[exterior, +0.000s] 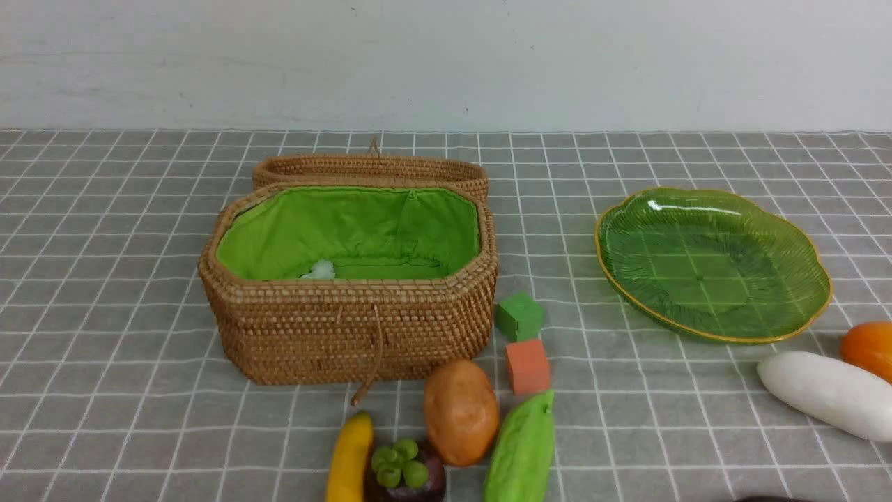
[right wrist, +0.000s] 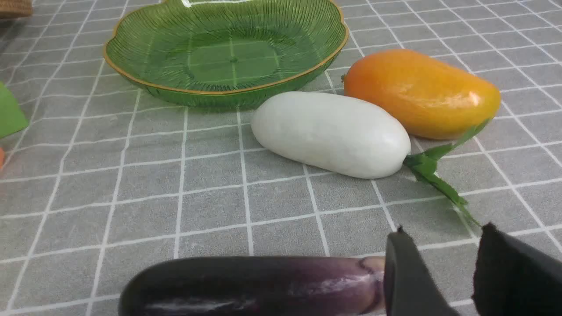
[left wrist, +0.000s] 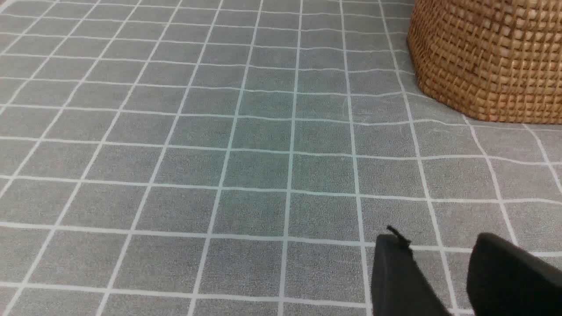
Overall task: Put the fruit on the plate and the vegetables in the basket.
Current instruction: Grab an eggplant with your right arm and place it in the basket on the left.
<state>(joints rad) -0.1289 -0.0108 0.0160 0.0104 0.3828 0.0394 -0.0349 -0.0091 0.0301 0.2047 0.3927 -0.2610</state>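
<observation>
The desk point(exterior: 627, 432), covered by a gray cloth with a white grid, carries everything. On its left half stands the woven rattan basket point(exterior: 355, 335), uncovered and lined in green cloth, a small pale tuft point(exterior: 320, 270) inside; its woven lid point(exterior: 446, 171) lies just behind. To the right, well apart, sits the empty green glass plate point(exterior: 704, 272), ribbed, with a thin gold rim.

A dark purple eggplant point(right wrist: 263, 285) lies nearest the right end effector point(right wrist: 439, 259), whose fingers are apart with nothing between them. In front of the plate rests a white radish point(right wrist: 333, 134) with green leaves, and beside it a yellow-orange mango point(right wrist: 421, 94). A light-green ridged gourd point(exterior: 521, 450), a brown-orange potato point(exterior: 461, 413), a yellow banana point(exterior: 350, 457) and a mangosteen point(exterior: 405, 474) with a green cap lie in front of the basket.

Smallest are a green cube point(exterior: 519, 316) and an orange cube point(exterior: 527, 366), near the basket's right side.

The left end effector point(left wrist: 439, 263) also has its fingers apart, holding nothing, over bare cloth.
</observation>
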